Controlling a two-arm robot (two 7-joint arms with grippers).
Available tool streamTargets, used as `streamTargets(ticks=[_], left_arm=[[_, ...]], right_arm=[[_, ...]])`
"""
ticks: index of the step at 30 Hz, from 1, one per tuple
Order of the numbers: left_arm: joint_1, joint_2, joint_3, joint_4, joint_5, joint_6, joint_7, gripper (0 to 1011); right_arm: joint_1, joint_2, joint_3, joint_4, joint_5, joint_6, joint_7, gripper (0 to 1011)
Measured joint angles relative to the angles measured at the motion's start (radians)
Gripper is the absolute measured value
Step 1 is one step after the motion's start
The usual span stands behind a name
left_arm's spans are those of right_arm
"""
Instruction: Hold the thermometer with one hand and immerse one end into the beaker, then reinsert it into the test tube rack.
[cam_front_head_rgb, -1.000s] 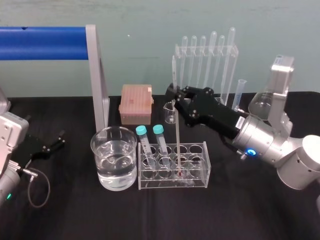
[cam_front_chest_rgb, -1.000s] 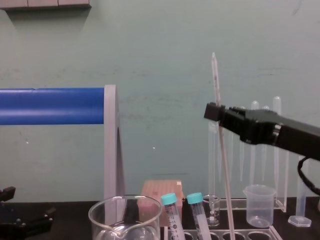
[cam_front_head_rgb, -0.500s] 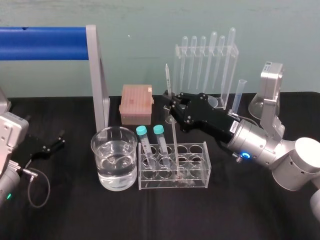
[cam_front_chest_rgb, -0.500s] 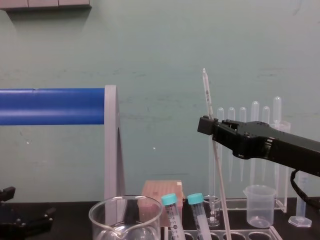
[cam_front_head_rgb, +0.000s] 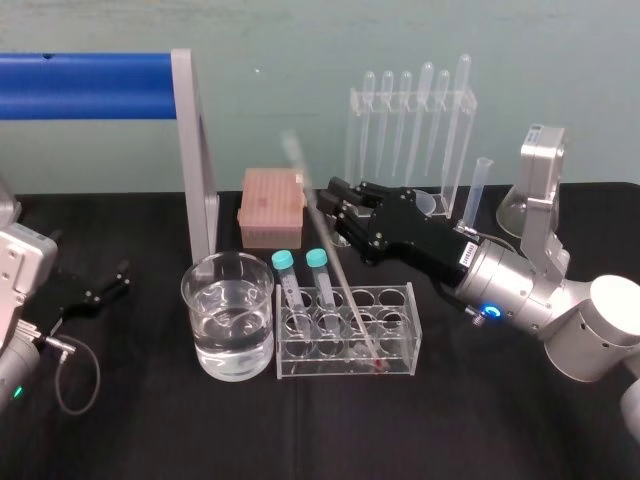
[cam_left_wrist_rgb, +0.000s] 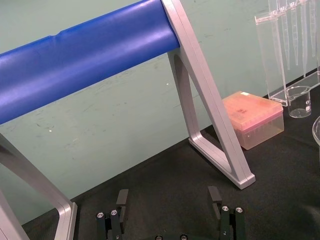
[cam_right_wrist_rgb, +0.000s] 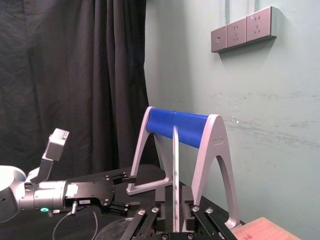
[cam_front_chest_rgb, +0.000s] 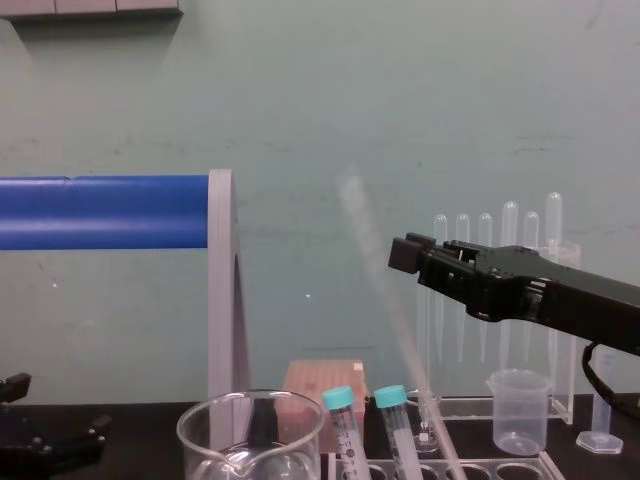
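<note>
A black counter is being used to carry the glassware. Near its front, a water-filled beaker is being kept just beside a test tube rack, on the rack's left. Farther back, a pink box, a pipette stand, a measuring cylinder and a flask are being carried, with a grey frame standing left of the box.

We see the thermometer standing in the test tube rack, red tip down, top leaning away to the rack's back-left. Right gripper is just behind the rack, fingers apart, beside the rod. Beaker w/ water stands just left of the rack. Left gripper is parked well left of the rack.
</note>
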Motion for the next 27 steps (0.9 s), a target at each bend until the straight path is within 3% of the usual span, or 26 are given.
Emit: streamTargets(ticks=[16, 20, 21, 24, 26, 27], left_arm=[[0.000, 0.000, 0.000, 0.000, 0.000, 0.000, 0.000, 1008], [0.000, 0.000, 0.000, 0.000, 0.000, 0.000, 0.000, 1008], [0.000, 0.000, 0.000, 0.000, 0.000, 0.000, 0.000, 1008], [0.000, 0.000, 0.000, 0.000, 0.000, 0.000, 0.000, 1008], [0.000, 0.000, 0.000, 0.000, 0.000, 0.000, 0.000, 1008], [0.000, 0.000, 0.000, 0.000, 0.000, 0.000, 0.000, 1008]], right_arm=[[-0.001, 0.001, 0.001, -0.002, 0.001, 0.004, -0.002, 712], [-0.016, 0.007, 0.029, -0.021, -0.031, 0.025, -0.098, 818], [-0.029, 0.006, 0.052, -0.030, -0.050, 0.037, -0.169, 880], [-0.052, 0.002, 0.088, -0.035, -0.088, 0.057, -0.299, 930], [-0.081, -0.008, 0.131, -0.022, -0.144, 0.098, -0.471, 984], [-0.081, -0.008, 0.131, -0.022, -0.144, 0.098, -0.471, 1000]])
